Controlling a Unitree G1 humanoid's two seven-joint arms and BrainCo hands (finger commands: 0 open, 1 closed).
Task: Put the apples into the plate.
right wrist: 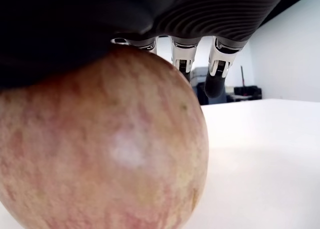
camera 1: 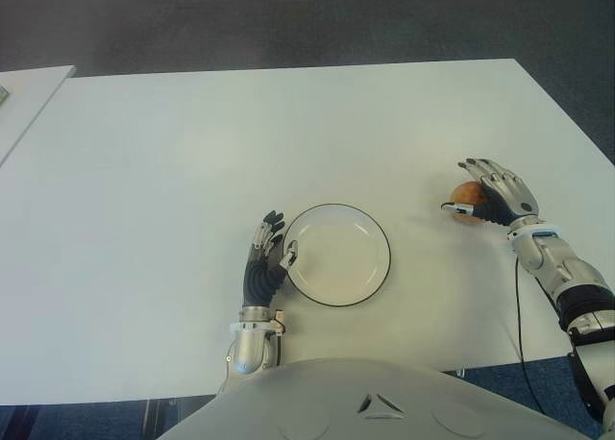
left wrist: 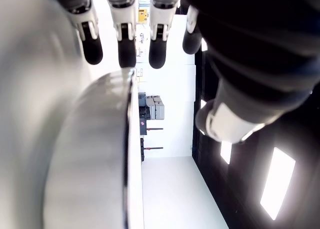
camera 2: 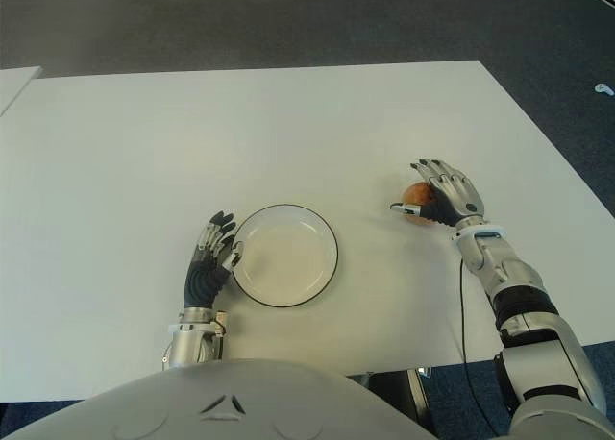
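Note:
A single reddish-yellow apple (camera 1: 464, 192) lies on the white table (camera 1: 240, 142), to the right of the plate. My right hand (camera 1: 492, 198) covers it from above and from the right. In the right wrist view the palm sits on the apple (right wrist: 100, 149) while the fingers (right wrist: 220, 69) reach straight out past it, not curled around it. The white plate (camera 1: 336, 257) with a dark rim holds nothing. My left hand (camera 1: 268, 256) shows at the plate's left rim, fingers relaxed and holding nothing.
A second white table (camera 1: 29, 94) stands at the far left, separated by a gap. A thin black cable (camera 1: 519, 310) runs along my right forearm to the table's front edge. Dark floor lies beyond the table's far and right edges.

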